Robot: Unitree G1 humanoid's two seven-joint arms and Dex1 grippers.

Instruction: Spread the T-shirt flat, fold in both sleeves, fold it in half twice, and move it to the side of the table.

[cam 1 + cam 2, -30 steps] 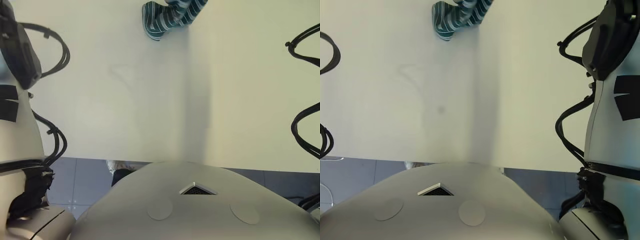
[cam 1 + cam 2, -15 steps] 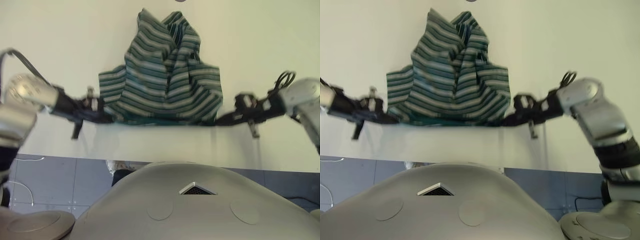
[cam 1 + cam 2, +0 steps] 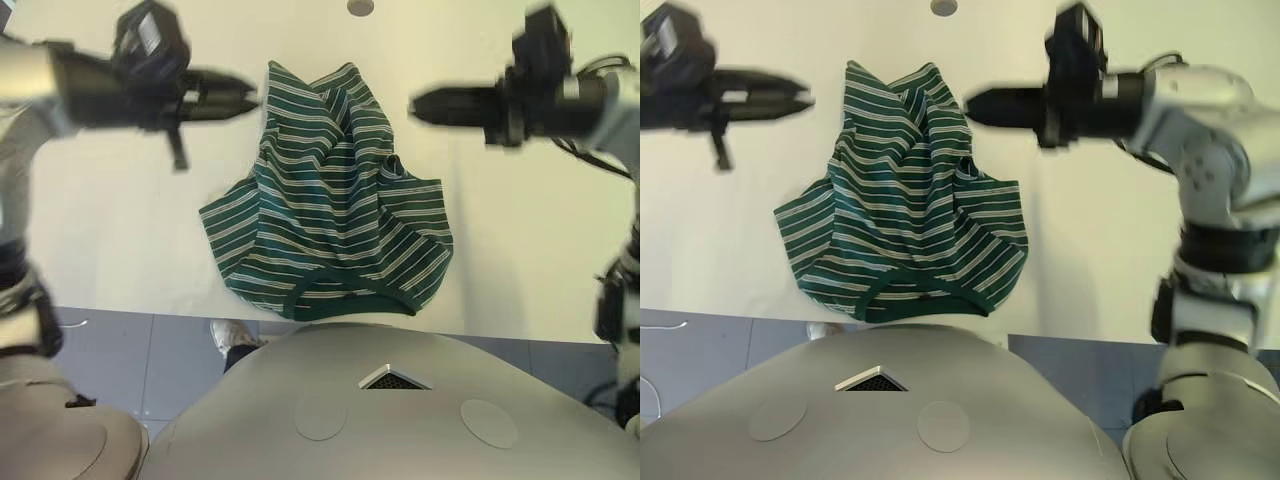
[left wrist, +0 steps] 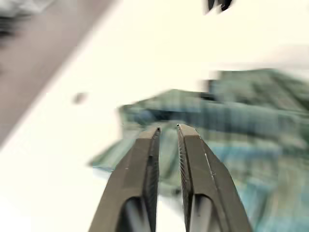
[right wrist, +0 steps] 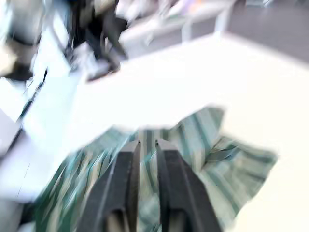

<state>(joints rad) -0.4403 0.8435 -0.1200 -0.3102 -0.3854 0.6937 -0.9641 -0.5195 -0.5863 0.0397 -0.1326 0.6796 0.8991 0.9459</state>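
The green T-shirt [image 3: 330, 220] with white stripes lies crumpled on the white table [image 3: 520, 250], its collar close to the near edge and its lower part bunched toward the far side. My left gripper [image 3: 252, 98] hangs above the table just left of the shirt's lower part, pointing inward. Its fingers [image 4: 145, 159] sit close together with nothing between them. My right gripper [image 3: 413, 105] hovers right of the shirt's lower part, also pointing inward, shut and holding nothing. From the right wrist, the fingers [image 5: 124, 179] show over the shirt [image 5: 212, 154].
A small grey round mark [image 3: 359, 7] sits on the table beyond the shirt. The table's near edge [image 3: 500, 338] runs just in front of the collar, with grey floor [image 3: 130, 360] below. Bare tabletop lies to both sides of the shirt.
Half a second ago both grippers were higher over the table, holding the shirt's collar end. They have let go and come down to either side of the shirt's lower part.
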